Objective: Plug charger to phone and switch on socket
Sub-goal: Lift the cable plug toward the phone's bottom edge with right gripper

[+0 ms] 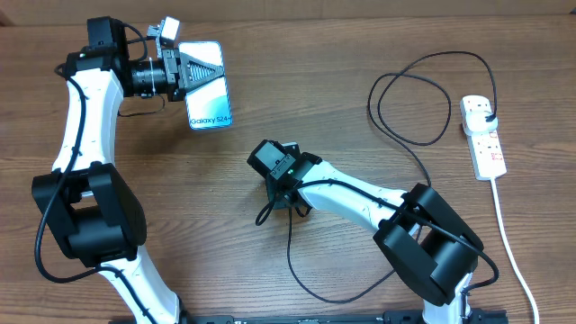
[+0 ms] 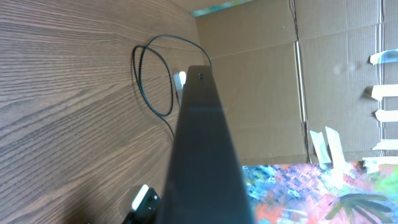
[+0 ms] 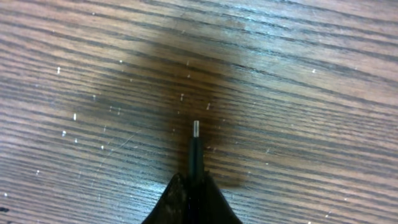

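Phone [image 1: 210,112]: a slim black-edged rectangle with a pale blue screen reading Galaxy S24+. In the overhead view it sits at upper left, clamped across its width by the closed left gripper [image 1: 216,70] and apparently raised off the brown wood-grain worktop [image 1: 207,225]. At frame centre the right gripper [image 1: 293,205] points down at the worktop, pinched shut on the connector end of the charger [image 1: 373,101], a long thin black cable. The cable loops wide at upper right and ends in a white plug [image 1: 487,112] seated in the socket [image 1: 486,148], a white power strip with reddish switch marks at the right edge. The strip's thicker white lead [image 1: 510,247] runs to lower right. Cable slack curls under the right arm at lower centre.

Left wrist view: the phone [image 2: 202,143] shows edge-on as a dark slab up the middle. Behind it are the cable loop, a cardboard wall [image 2: 261,93] and a painted sheet [image 2: 298,193].

Right wrist view: closed fingers [image 3: 177,205] at bottom centre hold the cable, and its black connector body and small silver tip [image 3: 195,129] protrude over bare wood.

Likely trouble: phone and tip are well apart and no view shows the port, so alignment may miss. The connector could pivot or slide back in the grip when pushed. The slack may snag or tug the plug. Whether the socket is switched on, I cannot tell.
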Available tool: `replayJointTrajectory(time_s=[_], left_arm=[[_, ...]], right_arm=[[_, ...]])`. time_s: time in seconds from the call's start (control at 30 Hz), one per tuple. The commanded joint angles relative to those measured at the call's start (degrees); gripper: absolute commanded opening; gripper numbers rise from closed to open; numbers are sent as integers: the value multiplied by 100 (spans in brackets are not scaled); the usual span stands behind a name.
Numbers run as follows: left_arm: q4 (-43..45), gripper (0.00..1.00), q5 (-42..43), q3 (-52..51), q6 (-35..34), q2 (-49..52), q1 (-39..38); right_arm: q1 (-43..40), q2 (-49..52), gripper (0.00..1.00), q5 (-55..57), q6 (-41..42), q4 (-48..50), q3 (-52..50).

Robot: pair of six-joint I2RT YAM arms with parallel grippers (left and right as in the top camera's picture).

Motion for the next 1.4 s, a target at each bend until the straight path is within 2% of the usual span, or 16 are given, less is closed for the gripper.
replayJointTrajectory(time_s=[0.0, 0.37, 0.47, 0.6, 0.83, 0.97, 1.07, 1.23, 1.37], left_arm=[[17, 4, 177, 13, 61, -11, -26], [20, 4, 225, 13, 63, -11, -26], [83, 4, 525, 13, 68, -11, -26], [400, 4, 1034, 13, 66, -11, -26], [638, 4, 1108, 13, -17, -11, -22], [1580, 4, 1139, 13, -1073, -11, -17], [2507, 4, 1038, 13, -1976, -11, -17], [3700, 5, 321, 13, -3108, -11, -37], [4446, 4, -278, 13, -3866, -11, -76]], right_arm=[[-28, 76, 4, 35, 66, 9, 166], [-369, -2, 4, -387, 286, -76, 229], [-566, -109, 4, -734, 518, 0, 234], [-933, -221, 4, -1818, 540, 354, 234], [-1746, -232, 4, -4529, 697, 1655, 234], [-2100, -232, 4, -5939, 876, 2610, 234], [-2273, -232, 4, -6505, 1084, 3143, 234], [-2369, -232, 4, -7160, 1412, 4111, 234], [-2367, -232, 4, -7584, 2157, 5235, 234]])
